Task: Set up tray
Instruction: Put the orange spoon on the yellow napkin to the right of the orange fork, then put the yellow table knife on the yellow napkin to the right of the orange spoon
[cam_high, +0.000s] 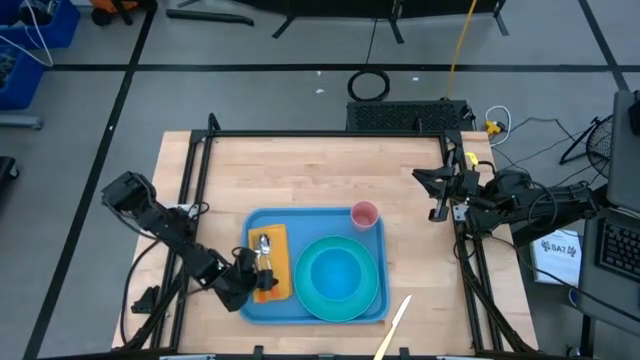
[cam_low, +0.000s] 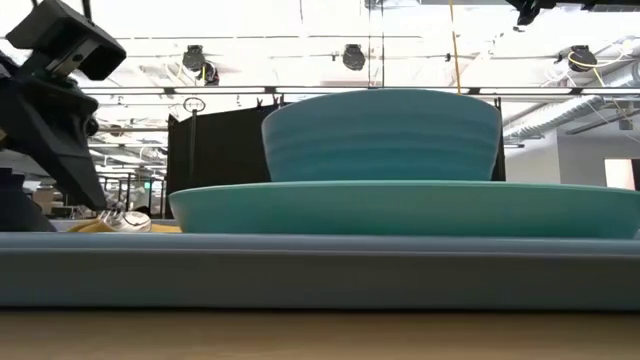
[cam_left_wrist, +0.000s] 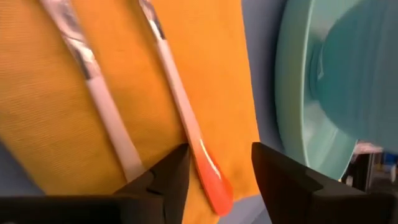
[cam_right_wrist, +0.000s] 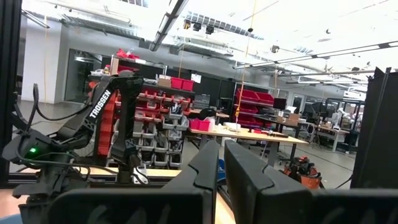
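Observation:
The blue tray (cam_high: 300, 225) lies on the wooden table and carries a turquoise plate (cam_high: 338, 300) with a bowl (cam_low: 380, 135) on it, a pink cup (cam_high: 364, 214) and an orange-yellow napkin (cam_high: 275, 240). Two utensils (cam_high: 264, 250) lie on the napkin (cam_left_wrist: 37, 112). My left gripper (cam_left_wrist: 221, 168) is open at the napkin's near end. Its fingers stand on either side of the orange handle end (cam_left_wrist: 214, 183) of one utensil (cam_left_wrist: 180, 106), and the other utensil (cam_left_wrist: 102, 102) lies beside it. My right gripper (cam_high: 425, 178) is shut and raised at the table's right edge.
The plate's rim (cam_left_wrist: 298, 112) runs close beside the napkin's edge. A knife with a pale yellow handle (cam_high: 392, 330) lies at the near edge, right of the tray. Black frame rails (cam_high: 330, 133) border the table's far side and both ends.

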